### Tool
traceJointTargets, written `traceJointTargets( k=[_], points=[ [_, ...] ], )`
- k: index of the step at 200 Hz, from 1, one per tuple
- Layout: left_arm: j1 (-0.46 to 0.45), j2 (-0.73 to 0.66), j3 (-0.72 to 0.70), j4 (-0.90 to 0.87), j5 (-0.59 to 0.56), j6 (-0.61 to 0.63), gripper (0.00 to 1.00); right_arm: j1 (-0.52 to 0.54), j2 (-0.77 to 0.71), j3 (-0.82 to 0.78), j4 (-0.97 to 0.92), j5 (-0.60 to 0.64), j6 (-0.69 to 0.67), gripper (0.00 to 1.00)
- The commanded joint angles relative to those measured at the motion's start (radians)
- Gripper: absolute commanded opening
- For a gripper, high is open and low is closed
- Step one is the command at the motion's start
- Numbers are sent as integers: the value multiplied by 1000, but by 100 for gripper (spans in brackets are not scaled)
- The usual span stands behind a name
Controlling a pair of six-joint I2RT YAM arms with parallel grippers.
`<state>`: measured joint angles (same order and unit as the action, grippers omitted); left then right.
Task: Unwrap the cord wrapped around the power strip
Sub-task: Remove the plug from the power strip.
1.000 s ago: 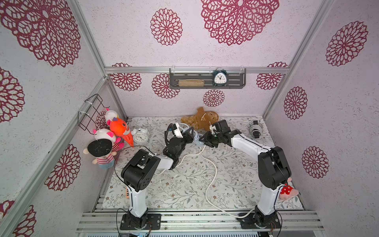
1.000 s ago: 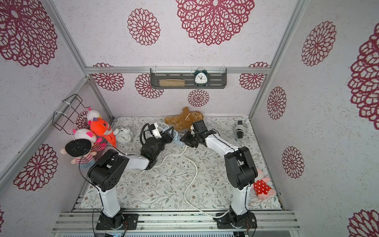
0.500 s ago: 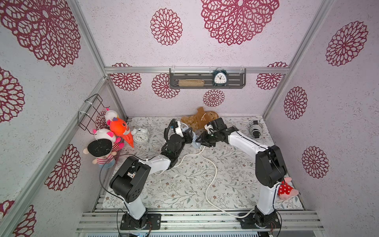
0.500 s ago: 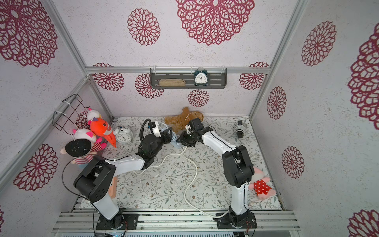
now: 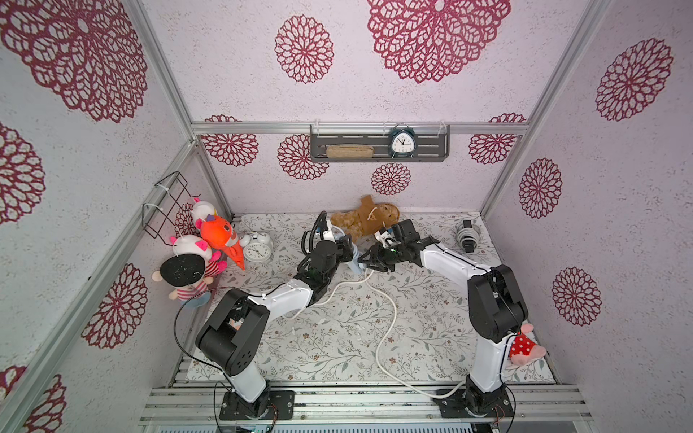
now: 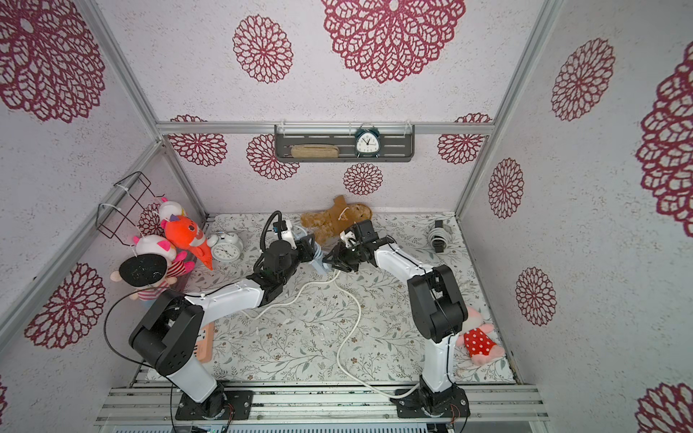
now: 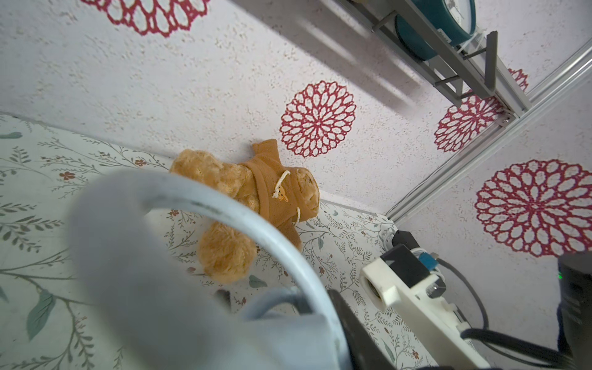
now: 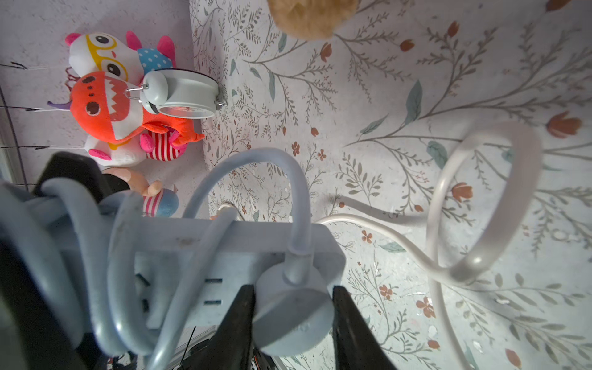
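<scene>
So in the last second not much has happened to the wrap itself. The change is mostly posture: the left arm (image 5: 285,296) has dropped its elbow down and out toward the front and is stretched longer now, and the right gripper (image 8: 293,304) has crept a bit closer to the left one. The power strip (image 8: 230,243) has stayed held up between the two, above the mat (image 5: 337,337) near the back middle, just in front of the teddy bear (image 5: 362,221). The right gripper's jaws are pinched on the round plug (image 8: 293,315) at one end of the strip. I can't tell if the plug is actually pushed into a socket or just lying against the face. The left gripper (image 5: 345,250) is clamped around the other end, right over the bundle, at a medium width, and neither jaw has budged. The cord (image 8: 80,256) is still looped around the body several times, with one looser arc rising from the plug. There's also a separate white cable (image 8: 480,208) on the mat below, which I wouldn't confuse with the cord. My read is that this was just a re-brace and no turns are off yet. With the plug in hand, the unwinding looks ready to begin.
</scene>
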<state>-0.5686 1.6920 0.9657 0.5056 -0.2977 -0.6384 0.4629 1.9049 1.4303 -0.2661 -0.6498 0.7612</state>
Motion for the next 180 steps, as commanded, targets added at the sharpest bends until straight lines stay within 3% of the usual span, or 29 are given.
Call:
traceJointTargets(
  k=[1, 39, 103, 133, 151, 168, 180],
  points=[
    [52, -17, 13, -222, -173, 43, 0, -61, -92, 5, 29, 11, -36, 0],
    [65, -52, 3, -231, -116, 99, 0, -117, -86, 83, -158, 40, -194, 0],
    [129, -106, -39, -10, 311, -117, 0, -127, -43, 188, -327, -1, -475, 0],
    [176, -94, -54, 129, 459, -277, 0, -129, -60, 178, -366, 6, -625, 13],
    [178, -96, -46, 152, 467, -324, 0, -134, -71, 170, -378, -3, -690, 36],
    [188, -91, -44, 189, 460, -405, 0, -149, -97, 147, -357, -11, -732, 51],
    [196, -82, -38, 206, 454, -474, 0, -156, -123, 121, -329, -20, -763, 56]
  ],
)
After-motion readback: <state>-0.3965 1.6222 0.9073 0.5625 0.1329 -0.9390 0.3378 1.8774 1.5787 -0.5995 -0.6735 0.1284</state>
